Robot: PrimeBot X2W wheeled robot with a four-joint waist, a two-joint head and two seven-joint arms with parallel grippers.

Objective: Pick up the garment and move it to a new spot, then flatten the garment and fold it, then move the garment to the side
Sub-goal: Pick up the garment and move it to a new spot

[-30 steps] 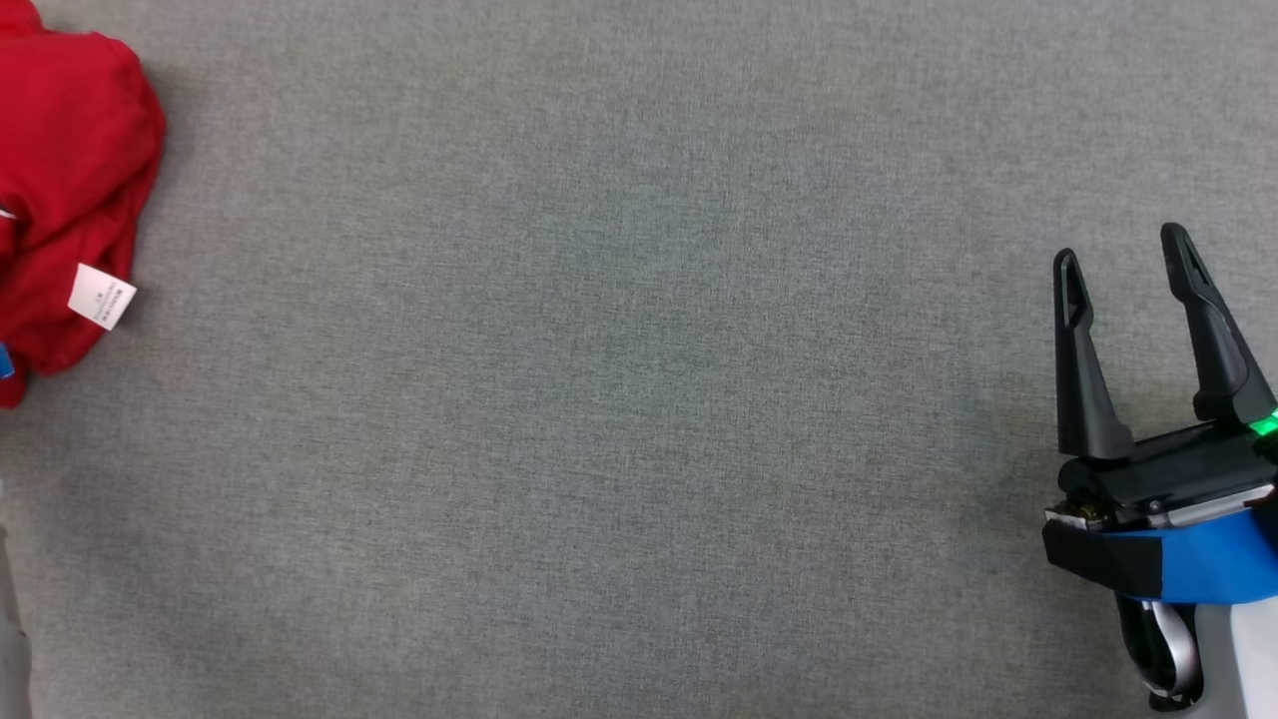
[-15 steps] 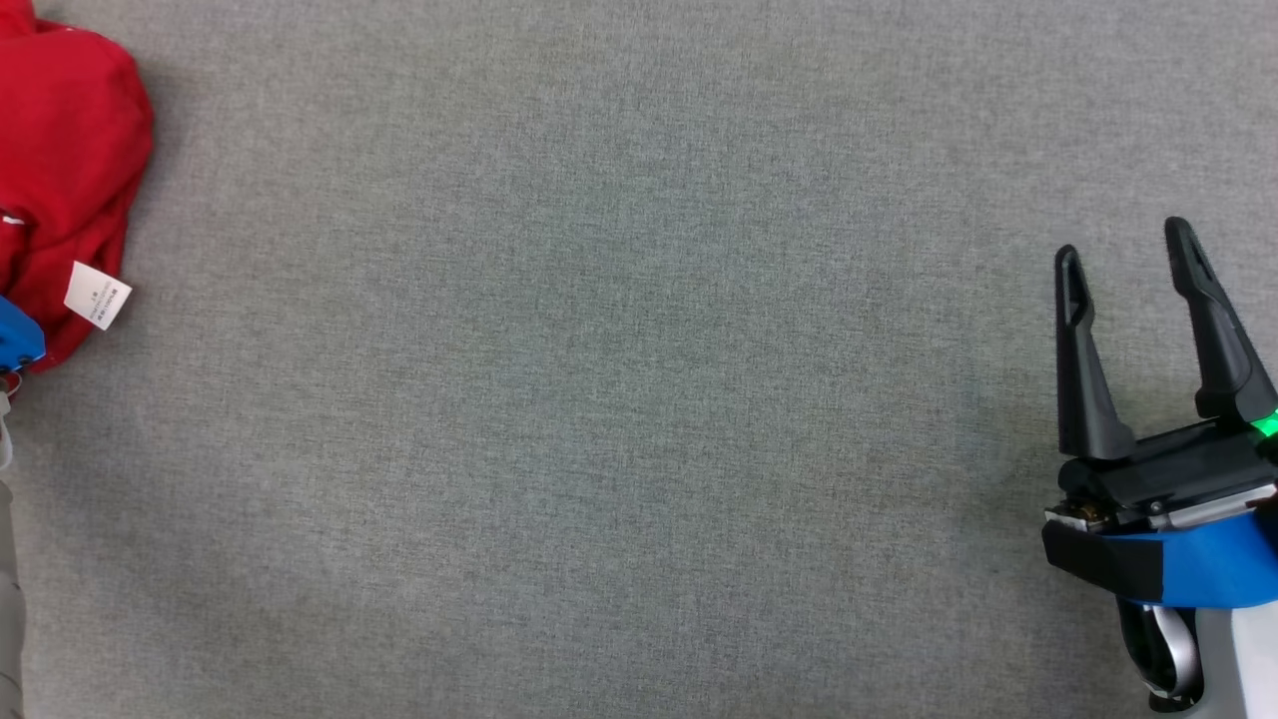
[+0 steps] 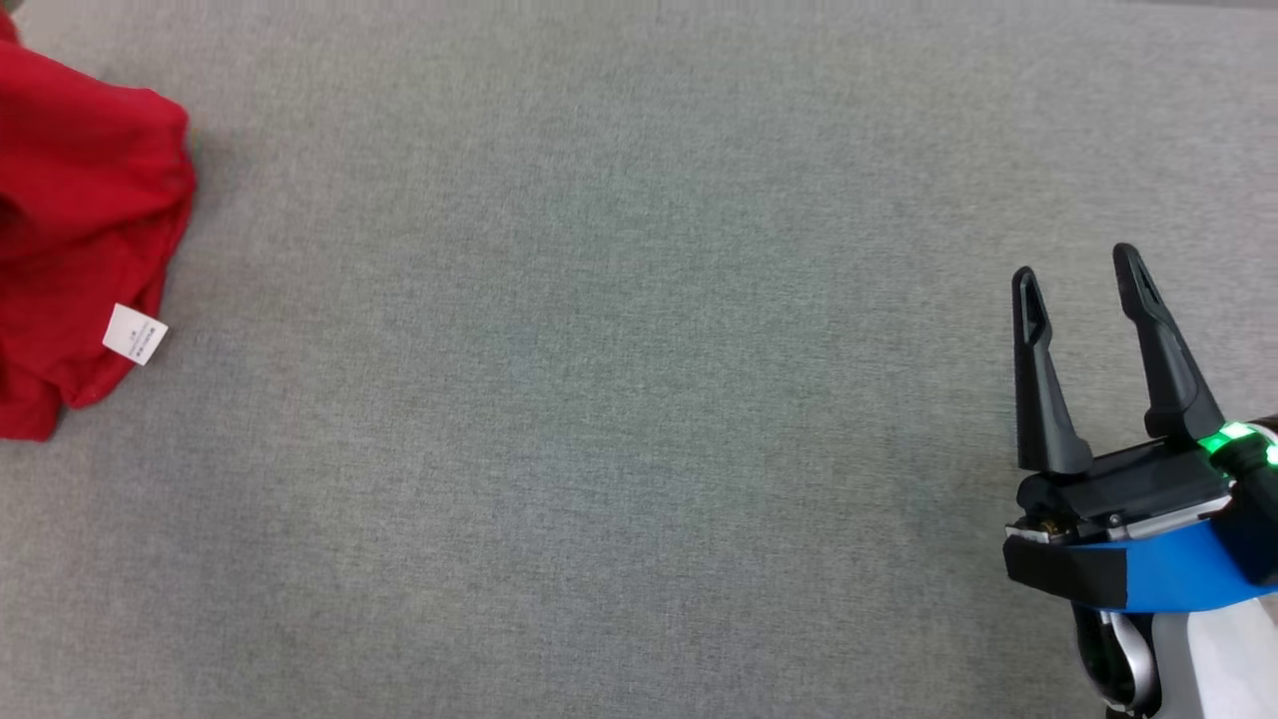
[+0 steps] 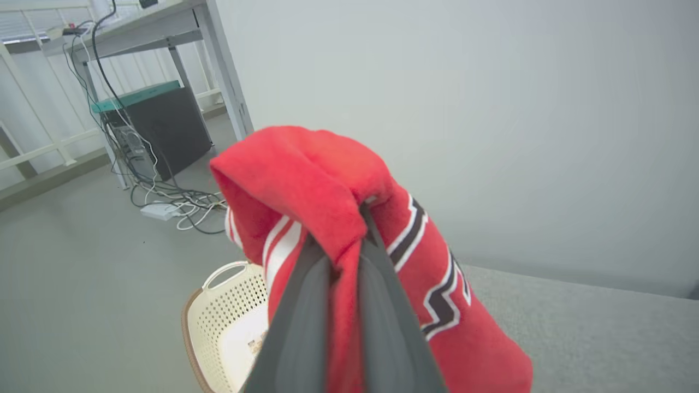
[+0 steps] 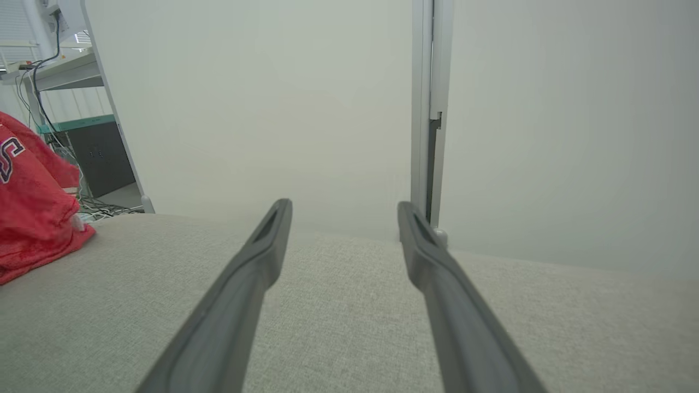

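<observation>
Head view: red garment (image 3: 85, 230), crumpled, lying at the far left edge of the grey counter (image 3: 619, 399) and cut off by the frame; a white label (image 3: 135, 335) shows on its near right hem. Right gripper (image 3: 1076, 265) at lower right, well apart from the cloth, its two fingers spread wide with nothing between them. Left wrist view: left gripper (image 4: 349, 245) closed tight on a bunched fold of the garment (image 4: 306, 169), which drapes over and down both sides of the fingers; white and dark stripe trim visible on the cloth. Below it, a cream perforated basket (image 4: 218, 316) stands on the floor beyond the counter's edge; cables (image 4: 164, 191) lie on the floor farther off. Right wrist view: right gripper (image 5: 344, 210) wide open and empty above bare counter (image 5: 349, 327); garment (image 5: 33, 218) at far left, its lower part resting on the surface. Hazards, as judged: the hold appears to be a pinch on one thick fold near the fingertips, so the cloth could slide out once its full weight hangs; the grip sits close to the counter's edge, so a slip there would likely send the garment into the basket or onto the floor; a trailing hem dragged over the fabric-covered surface may bunch further, making flattening harder.
</observation>
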